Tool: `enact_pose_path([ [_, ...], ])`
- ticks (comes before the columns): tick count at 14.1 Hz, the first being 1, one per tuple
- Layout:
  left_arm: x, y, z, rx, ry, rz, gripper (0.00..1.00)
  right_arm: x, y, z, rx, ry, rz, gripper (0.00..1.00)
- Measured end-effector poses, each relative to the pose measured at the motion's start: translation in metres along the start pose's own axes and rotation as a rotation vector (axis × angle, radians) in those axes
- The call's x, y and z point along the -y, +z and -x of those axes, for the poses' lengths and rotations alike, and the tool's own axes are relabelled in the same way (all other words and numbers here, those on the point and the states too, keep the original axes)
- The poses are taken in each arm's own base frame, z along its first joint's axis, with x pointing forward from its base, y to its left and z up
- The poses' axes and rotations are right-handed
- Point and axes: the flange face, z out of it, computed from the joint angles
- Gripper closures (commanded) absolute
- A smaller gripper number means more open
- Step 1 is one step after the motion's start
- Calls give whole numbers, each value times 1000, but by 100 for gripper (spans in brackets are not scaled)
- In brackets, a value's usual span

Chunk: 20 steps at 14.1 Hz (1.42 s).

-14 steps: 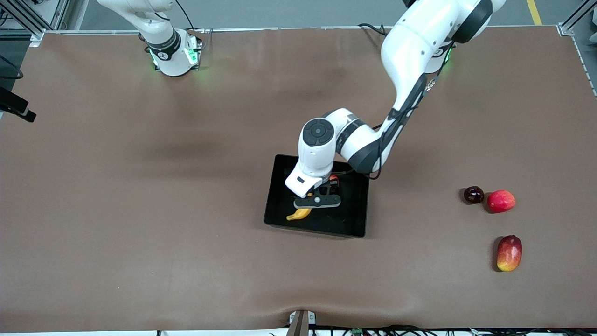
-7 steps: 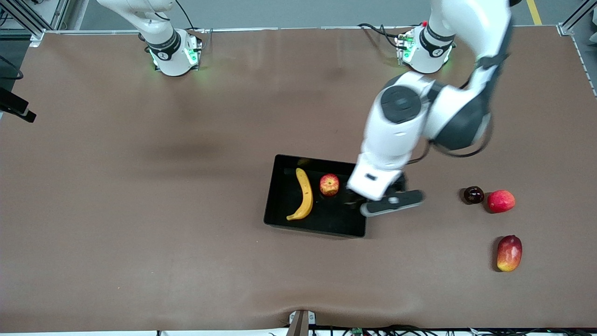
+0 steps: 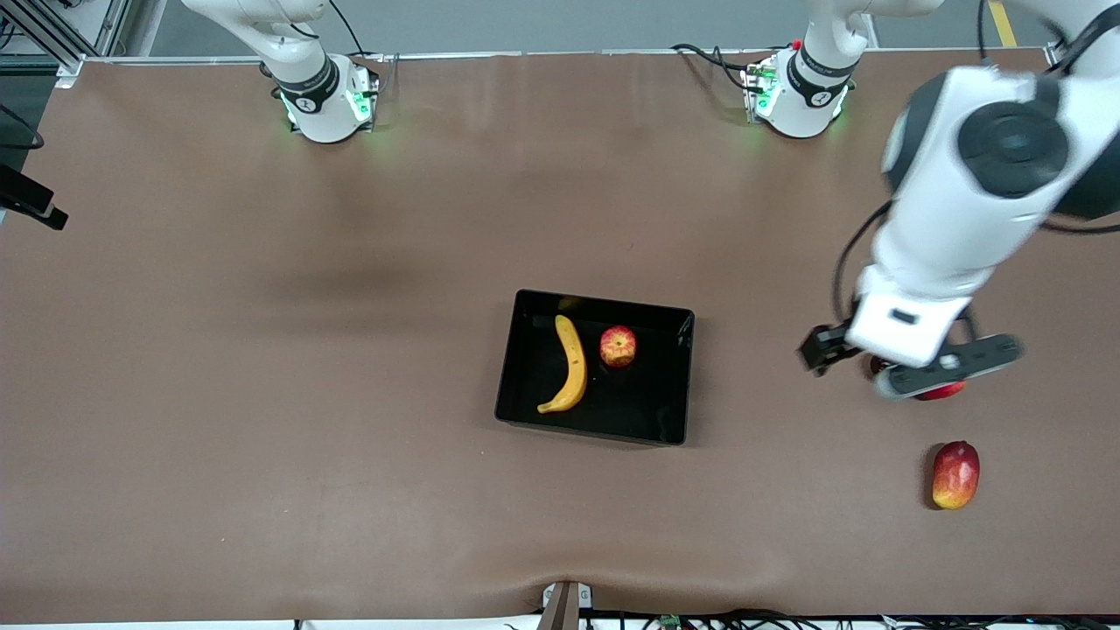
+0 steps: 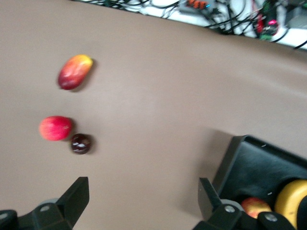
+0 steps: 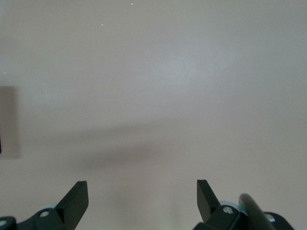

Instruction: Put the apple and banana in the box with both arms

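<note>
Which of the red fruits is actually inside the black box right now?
Only the apple, round with yellowish streaks, lying beside the banana in the box. The pinkish-red fruit and the mango-like fruit lie on the table.

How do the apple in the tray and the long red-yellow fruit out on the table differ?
The small round red apple with yellowish streaks lies in the glossy black plastic tray beside the curved yellow banana; the elongated red-yellow mango-like fruit lies on bare table toward the left arm's end, nearer the front camera. The apple is round, the other fruit oval and longer. Both are red and yellow.
</note>
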Motion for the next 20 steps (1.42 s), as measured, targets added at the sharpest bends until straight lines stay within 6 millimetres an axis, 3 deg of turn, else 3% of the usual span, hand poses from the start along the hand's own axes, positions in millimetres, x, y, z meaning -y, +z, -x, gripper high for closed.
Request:
enact_pose_path([
  [2, 27, -21, 2, 11, 26, -19, 0, 1, 0, 0, 0, -1, 0, 0],
  [6, 58, -53, 11, 36, 104, 29, 0, 2, 0, 0, 0, -3, -1, 0],
  [10, 124, -59, 9, 72, 135, 125, 0, 8, 0, 0, -2, -10, -30, 0],
  [12, 145, -61, 22, 69, 174, 138, 0, 9, 0, 0, -3, -11, -46, 0],
  [16, 154, -76, 64, 62, 204, 126, 0, 9, 0, 0, -2, -13, -46, 0],
  [20, 151, -83, 81, 52, 265, 121, 0, 10, 0, 0, -1, -18, -45, 0],
])
